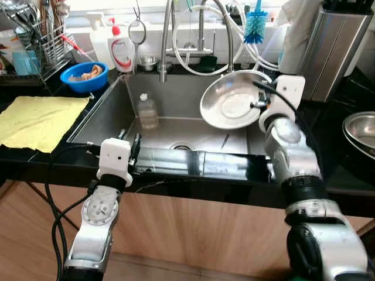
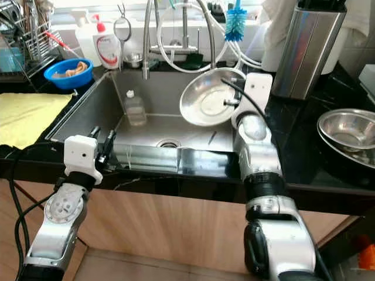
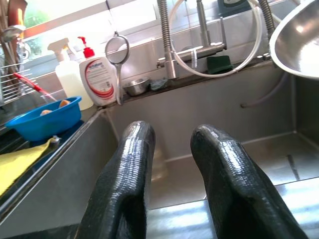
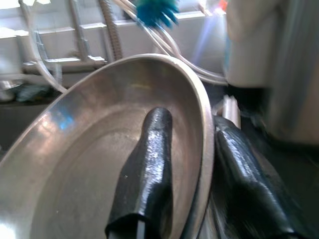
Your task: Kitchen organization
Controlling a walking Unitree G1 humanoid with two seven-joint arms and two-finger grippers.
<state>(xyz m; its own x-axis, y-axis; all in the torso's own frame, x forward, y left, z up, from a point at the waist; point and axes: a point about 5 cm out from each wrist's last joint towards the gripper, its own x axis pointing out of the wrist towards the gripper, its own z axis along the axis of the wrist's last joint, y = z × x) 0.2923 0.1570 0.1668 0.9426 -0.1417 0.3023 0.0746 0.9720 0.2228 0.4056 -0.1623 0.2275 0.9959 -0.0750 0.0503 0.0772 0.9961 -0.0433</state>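
1. Steel bowl (image 1: 233,104) is hanging tilted over the sink (image 1: 105,117), its hollow facing the robot, pinched at its rim by the right gripper (image 4: 192,144).
2. In the right wrist view one black finger (image 4: 149,164) is lying inside the bowl against its inner wall, while the other finger (image 4: 246,174) is pressing on the outside, so the rim is clamped between them.
3. Just beyond the bowl, away from that gripper, a blue bottle brush (image 1: 255,26) is hanging by the faucet (image 1: 167,41) and its looping white hoses.
4. Toward the robot's right of that gripper, a tall steel canister (image 1: 334,50) is standing on the dark counter, and a second steel bowl (image 2: 348,132) is sitting nearer the robot.
5. The left gripper (image 3: 172,169) is hovering at the sink's near edge with its two fingers apart and nothing between them, well apart from the held bowl.
6. Ahead of that gripper, a small clear bottle (image 1: 147,111) is standing upright in the basin.
7. Farther out on the robot's left, a blue bowl (image 1: 85,76), a soap bottle (image 1: 122,51), and a yellow cloth (image 1: 38,120) are resting on the counter.
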